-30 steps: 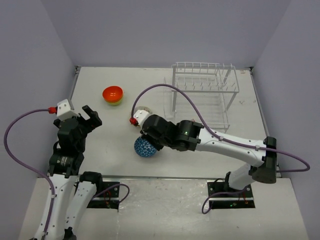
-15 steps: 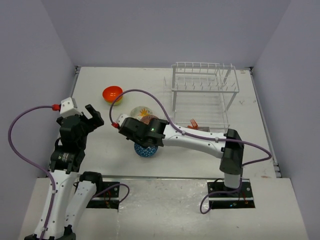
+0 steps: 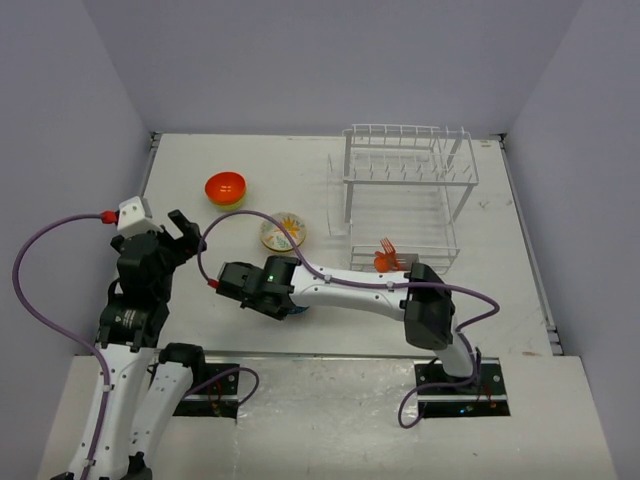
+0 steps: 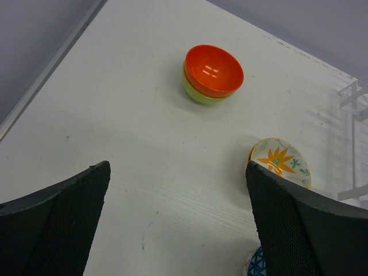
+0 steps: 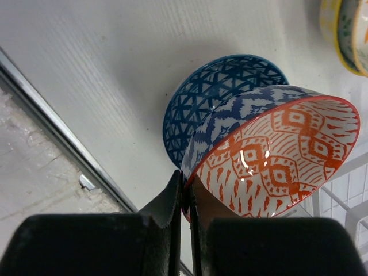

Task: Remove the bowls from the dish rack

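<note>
My right gripper (image 5: pixel 187 185) is shut on the rim of the red-pink patterned bowl (image 5: pixel 282 158) and holds it tilted, against or just above the blue-white zigzag bowl (image 5: pixel 207 95). In the top view this gripper (image 3: pixel 272 292) is near the front edge and covers both bowls. The orange bowl (image 3: pixel 226 185) sits nested in the lime-green bowl (image 4: pixel 196 95) at the back left. The green-white patterned bowl (image 3: pixel 283 231) sits inside the pale yellow bowl (image 4: pixel 253 156). My left gripper (image 4: pixel 178 230) is open and empty above the bare table. The white dish rack (image 3: pixel 405 190) holds no bowls.
Orange utensils (image 3: pixel 388 257) lie at the rack's front edge. The table's near edge (image 5: pixel 52 129) runs close beside the blue-white bowl. The right arm (image 3: pixel 360 285) stretches across the table's front. Walls close in the left, back and right.
My right arm has swung left along the front of the table with the red-pink bowl, uncovering the green-white bowl behind it. The left arm has barely moved.
</note>
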